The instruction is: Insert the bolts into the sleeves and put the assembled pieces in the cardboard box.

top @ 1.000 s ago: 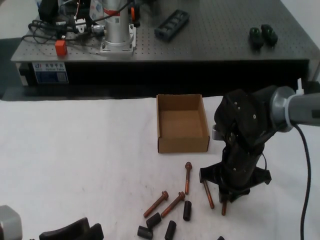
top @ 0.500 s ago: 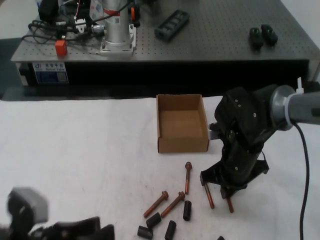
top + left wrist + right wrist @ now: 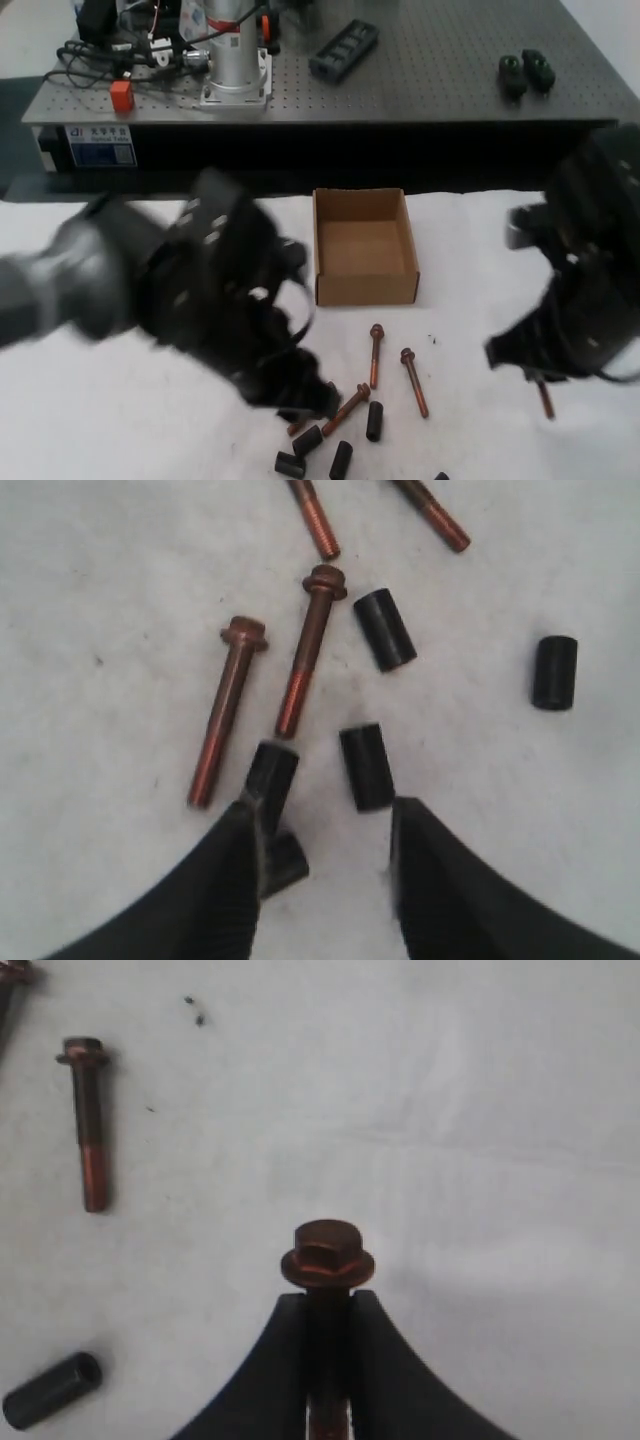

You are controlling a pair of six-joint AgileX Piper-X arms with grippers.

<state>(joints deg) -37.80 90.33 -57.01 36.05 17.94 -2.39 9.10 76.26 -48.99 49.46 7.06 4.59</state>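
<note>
Several copper bolts and black sleeves lie loose on the white cloth in front of the open cardboard box (image 3: 365, 250). My left gripper (image 3: 322, 818) hangs open just above two sleeves (image 3: 366, 767) (image 3: 272, 775), with two bolts (image 3: 226, 710) (image 3: 308, 650) lying beside them. In the high view the left gripper (image 3: 300, 400) is a blur over the sleeve cluster. My right gripper (image 3: 328, 1305) is shut on a bolt (image 3: 327, 1257), hex head sticking out past the fingertips. The high view shows that held bolt (image 3: 545, 397) to the right of the pile, under the right gripper (image 3: 538, 380).
More bolts (image 3: 376, 355) (image 3: 414, 381) and a sleeve (image 3: 374, 420) lie between the two arms. A dark perforated bench (image 3: 420, 80) with cables and fixtures stands behind the cloth. White cloth (image 3: 120, 420) spreads bare to the left.
The left arm has swung in from the lower left corner to above the sleeves. The right arm has moved right, away from the pile, carrying a bolt.
</note>
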